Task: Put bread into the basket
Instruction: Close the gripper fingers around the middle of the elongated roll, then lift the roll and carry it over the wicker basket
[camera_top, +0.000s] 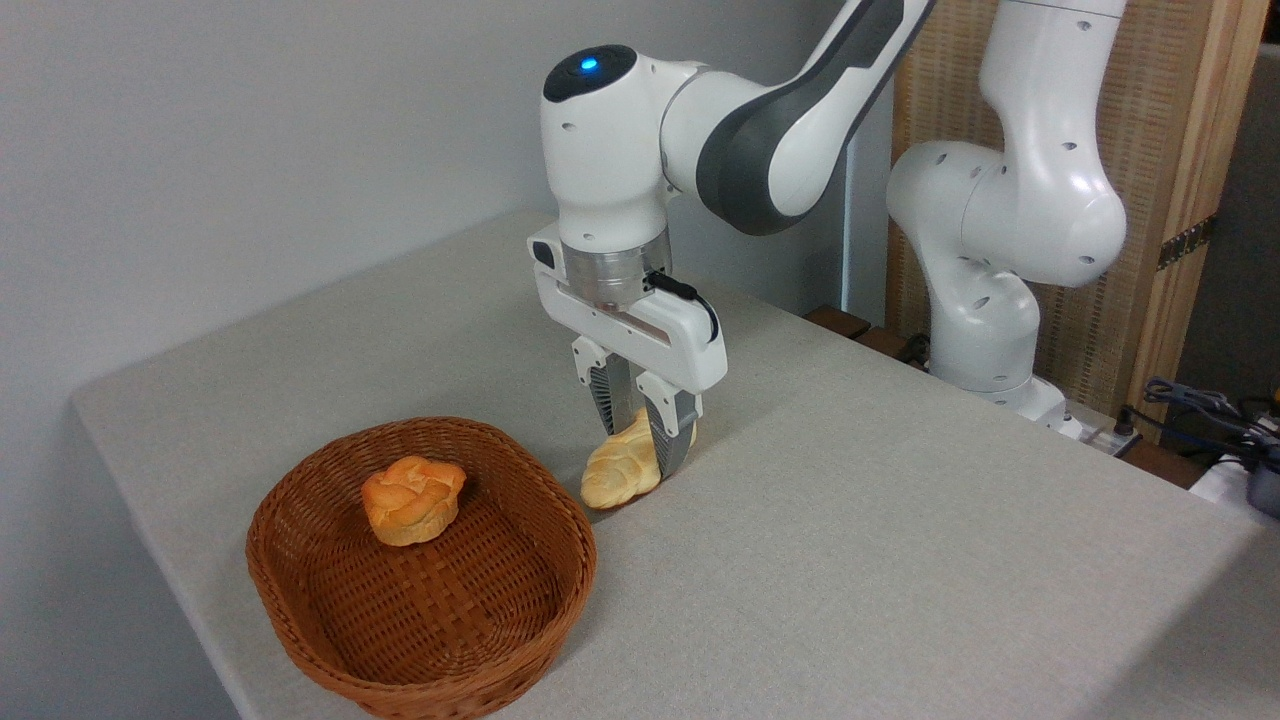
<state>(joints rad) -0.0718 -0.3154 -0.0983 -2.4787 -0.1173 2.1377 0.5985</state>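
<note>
We see the gripper (645, 440) clamped on the bread (622, 470), its 2 fingers (668, 440) pinching the loaf's upper half. The bread lies on the table (850, 520), just beside the basket (300, 600) and outside its right rim. 1 bun (412, 498) sits inside the basket, toward the back. The arm (760, 130) reaches in from the right.

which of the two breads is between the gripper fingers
The long pale braided loaf on the table, pinched by the gripper; the round orange bun sits in the basket.
</note>
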